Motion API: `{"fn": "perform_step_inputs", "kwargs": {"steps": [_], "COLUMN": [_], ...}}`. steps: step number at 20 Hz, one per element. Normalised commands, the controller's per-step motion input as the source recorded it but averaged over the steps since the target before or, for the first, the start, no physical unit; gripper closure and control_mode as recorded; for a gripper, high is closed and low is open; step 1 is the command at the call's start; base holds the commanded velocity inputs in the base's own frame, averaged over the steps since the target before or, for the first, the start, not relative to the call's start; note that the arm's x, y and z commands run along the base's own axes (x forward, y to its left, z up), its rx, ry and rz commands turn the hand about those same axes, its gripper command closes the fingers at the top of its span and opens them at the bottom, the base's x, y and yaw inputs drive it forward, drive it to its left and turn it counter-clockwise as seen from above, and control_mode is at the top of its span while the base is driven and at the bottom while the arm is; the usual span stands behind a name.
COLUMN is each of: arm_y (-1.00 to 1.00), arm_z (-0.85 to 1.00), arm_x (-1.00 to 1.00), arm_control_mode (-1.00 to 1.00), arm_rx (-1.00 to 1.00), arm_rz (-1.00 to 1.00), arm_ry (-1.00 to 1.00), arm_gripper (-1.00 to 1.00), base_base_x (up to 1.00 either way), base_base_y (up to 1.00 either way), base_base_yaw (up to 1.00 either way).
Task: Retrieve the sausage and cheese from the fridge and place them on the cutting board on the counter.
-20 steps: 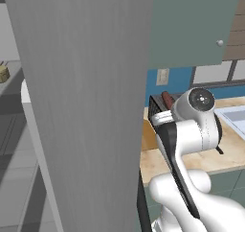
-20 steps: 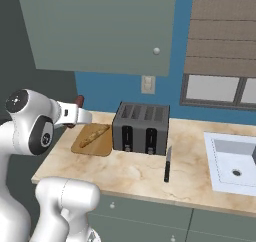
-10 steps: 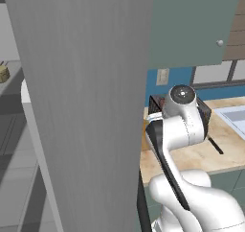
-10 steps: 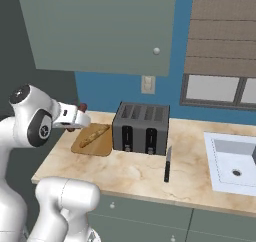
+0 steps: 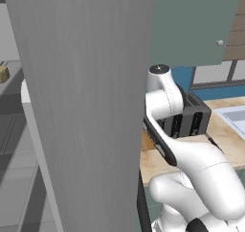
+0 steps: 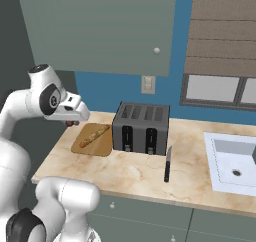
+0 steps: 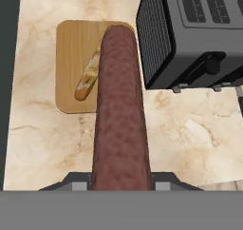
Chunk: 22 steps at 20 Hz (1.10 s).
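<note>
The sausage (image 7: 121, 110) is clamped between the jaws of the gripper (image 6: 75, 121) and is carried above the counter (image 6: 135, 173), near the left end of the cutting board (image 6: 92, 140). On the board a pale yellowish stick-shaped item (image 6: 94, 135) is already lying; a black-and-silver toaster (image 6: 141, 127) stands just beside it. The cheese (image 5: 4, 74) is seen on a shelf of the open fridge (image 5: 86, 101). By judgement, the task is less than half done: the sausage is not yet set down, and the cheese remains to be fetched.
</note>
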Motion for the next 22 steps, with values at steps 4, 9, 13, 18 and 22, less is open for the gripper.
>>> {"fn": "perform_step_inputs", "kwargs": {"steps": [4,9,13,18,22], "arm_y": [0.14,0.22,0.27,0.24,0.11], "arm_z": [-0.54,-0.46,-0.33,-0.38,-0.33], "arm_x": [0.37,0.40,0.37,0.32,0.18], "arm_control_mode": [-1.00,-1.00,-1.00,-1.00,-1.00], "arm_rx": [0.18,0.19,0.14,0.04,0.00], "arm_rz": [0.00,0.00,-0.01,-0.04,-0.02], "arm_ry": [0.03,0.00,0.00,0.00,0.00], "arm_gripper": [1.00,1.00,1.00,1.00,1.00], "base_base_x": [0.00,0.00,0.00,0.00,0.00], "base_base_y": [0.00,0.00,0.00,0.00,0.00], "base_base_yaw": [0.00,0.00,0.00,0.00,0.00]}}
